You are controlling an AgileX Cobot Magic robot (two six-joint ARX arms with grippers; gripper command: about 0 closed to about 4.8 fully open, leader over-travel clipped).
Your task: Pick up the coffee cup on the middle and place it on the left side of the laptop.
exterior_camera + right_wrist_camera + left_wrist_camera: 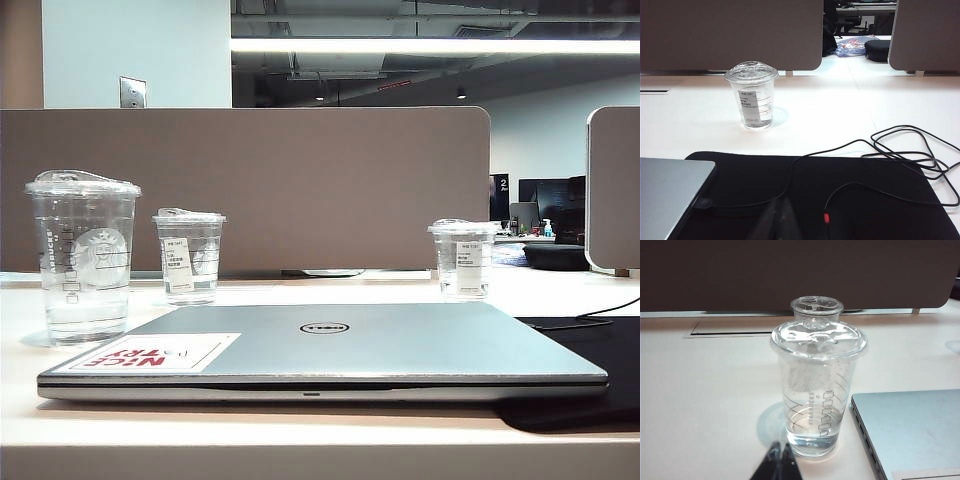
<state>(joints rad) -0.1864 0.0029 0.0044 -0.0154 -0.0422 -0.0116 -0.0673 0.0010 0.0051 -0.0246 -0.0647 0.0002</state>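
While the tall clear lidded coffee cup [816, 390] stands left of the silver laptop [330, 350], left gripper [777, 462] and right gripper [778, 220] hang back, fingers pressed together, empty.

The coffee cup [816, 395] is clear, glossy plastic with a smooth see-through lid. The laptop [330, 350] has a matt, brushed silver metal shell and a glossy sticker [150, 353]. The table [705, 405] is smooth and pale; the mat [840, 200] looks like soft black cloth
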